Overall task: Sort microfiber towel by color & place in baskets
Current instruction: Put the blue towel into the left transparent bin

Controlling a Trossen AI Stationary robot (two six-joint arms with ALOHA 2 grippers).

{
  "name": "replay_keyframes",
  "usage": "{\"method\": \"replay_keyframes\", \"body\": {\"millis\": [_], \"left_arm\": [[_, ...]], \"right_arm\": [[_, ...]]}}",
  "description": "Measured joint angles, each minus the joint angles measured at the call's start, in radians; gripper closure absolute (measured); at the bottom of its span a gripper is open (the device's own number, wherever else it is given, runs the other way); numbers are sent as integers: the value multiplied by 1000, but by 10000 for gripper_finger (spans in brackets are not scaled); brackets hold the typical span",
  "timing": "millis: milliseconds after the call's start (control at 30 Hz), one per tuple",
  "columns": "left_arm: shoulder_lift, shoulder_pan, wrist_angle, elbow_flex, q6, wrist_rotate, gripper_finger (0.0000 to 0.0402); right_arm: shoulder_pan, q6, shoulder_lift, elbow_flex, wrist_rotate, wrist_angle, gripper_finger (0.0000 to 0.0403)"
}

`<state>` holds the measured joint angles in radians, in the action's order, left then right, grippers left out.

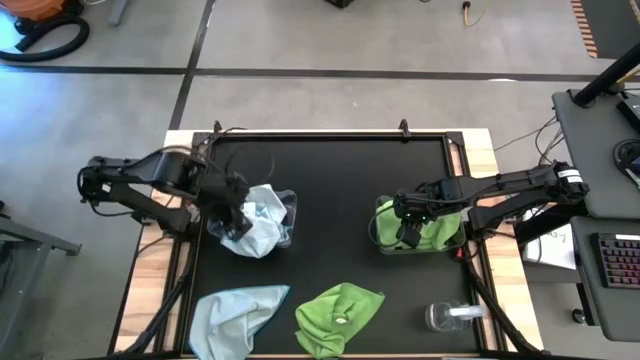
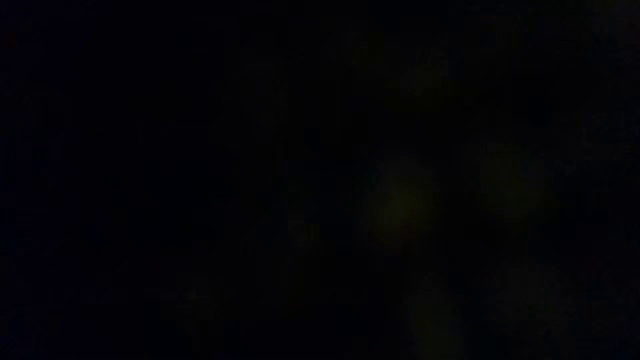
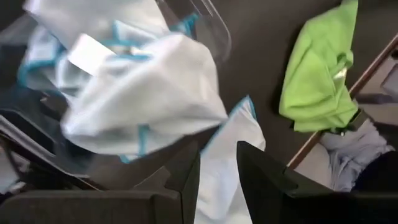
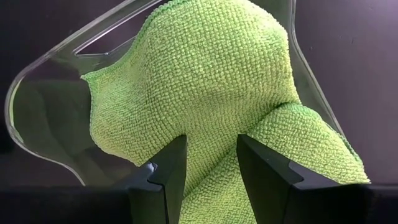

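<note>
A clear basket [image 1: 289,203] on the table's left holds crumpled pale blue towels [image 3: 143,93], and one corner [image 3: 231,155] spills over its rim. My left gripper [image 3: 217,152] is moving, part open, well above that pile, pointing steeply down. On the right, a second clear basket [image 4: 37,81] holds a lime green towel [image 4: 199,81]. My right gripper [image 4: 211,146] stands open right over it. One pale blue towel [image 1: 235,315] and one green towel [image 1: 340,315] lie loose near the table's front edge. The low view is dark.
A small clear round container [image 1: 455,317] lies near the front right corner. The black mat [image 1: 340,180] between the two baskets is bare. Wooden table strips [image 1: 150,290] and black frame rails run along both sides. A desk with a keyboard [image 1: 618,262] stands to the right.
</note>
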<state>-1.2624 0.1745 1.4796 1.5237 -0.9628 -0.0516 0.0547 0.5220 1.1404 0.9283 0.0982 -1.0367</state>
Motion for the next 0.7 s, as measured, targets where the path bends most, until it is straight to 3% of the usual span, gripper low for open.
{"method": "replay_keyframes", "body": {"millis": [233,500,700], "left_arm": [[-113,210,-14,-8,-193,50,311],[-322,434,-59,-6,-252,-42,311],[-463,527,-67,-6,-270,-134,311]], "right_arm": [[0,0,0,0,0,0,266],[0,0,0,-1,0,-1,266],[0,1,0,-2,0,-1,266]]}}
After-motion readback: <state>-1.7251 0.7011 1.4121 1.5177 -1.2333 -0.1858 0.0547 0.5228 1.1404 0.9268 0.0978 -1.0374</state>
